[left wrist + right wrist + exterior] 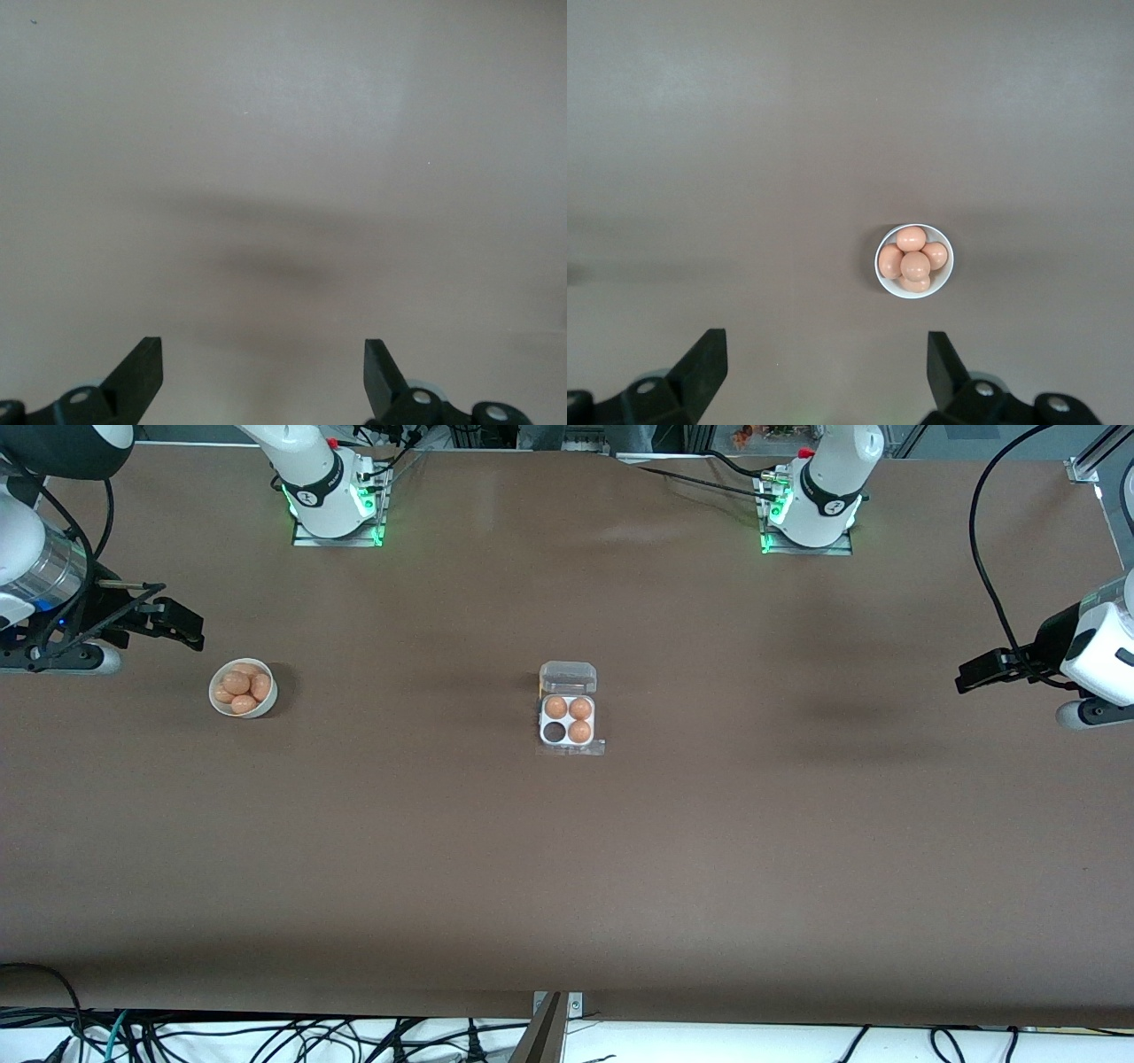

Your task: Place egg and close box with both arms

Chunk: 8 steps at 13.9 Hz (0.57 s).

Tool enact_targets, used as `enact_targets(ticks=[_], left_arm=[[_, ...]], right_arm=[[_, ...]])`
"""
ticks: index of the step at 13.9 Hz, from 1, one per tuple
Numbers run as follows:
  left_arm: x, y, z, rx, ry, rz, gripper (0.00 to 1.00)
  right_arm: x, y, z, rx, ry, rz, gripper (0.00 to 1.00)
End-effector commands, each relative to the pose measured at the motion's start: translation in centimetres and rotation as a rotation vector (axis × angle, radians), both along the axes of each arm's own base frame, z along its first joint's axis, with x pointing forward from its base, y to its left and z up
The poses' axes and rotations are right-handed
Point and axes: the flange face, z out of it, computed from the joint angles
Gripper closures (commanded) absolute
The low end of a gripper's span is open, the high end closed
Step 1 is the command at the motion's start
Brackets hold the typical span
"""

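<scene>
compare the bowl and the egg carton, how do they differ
The bowl is round; the egg carton is square, with a clear lid open. Eggs sit heaped in the bowl, but one per cell in the carton, one cell empty. Both are white and hold brown eggs.

I am holding both arms high at the ends of the brown matte desk (567, 868). My right end effector (182, 627) is hanging over the desk at the right arm's end, near the round white bowl (243, 688) of brown eggs (241, 685). My left end effector (974, 673) is hanging over bare desk at the left arm's end. The small square white egg carton (568, 722) is sitting mid-desk, well apart from the bowl, its clear plastic hinged lid (568, 677) lying open on the side toward my bases. Three brown eggs (579, 732) are filling three cells; the one empty dark cell (555, 732) is showing on the side nearer the camera, toward the right arm's end.
</scene>
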Motion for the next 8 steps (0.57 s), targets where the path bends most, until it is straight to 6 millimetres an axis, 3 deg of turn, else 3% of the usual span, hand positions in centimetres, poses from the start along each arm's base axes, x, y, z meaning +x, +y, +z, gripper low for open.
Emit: enact_targets(ticks=[1,8], left_arm=[[0.4,0.4,0.7,0.031,-0.006,-0.020,0.00],[1.3,1.3,2.9,0.035,-0.065,-0.008,0.00]], right_arm=[[-0.4,0.0,0.5,0.003,-0.012,-0.007,0.00],[-0.4,0.1,0.5,0.003,-0.012,-0.006,0.00]])
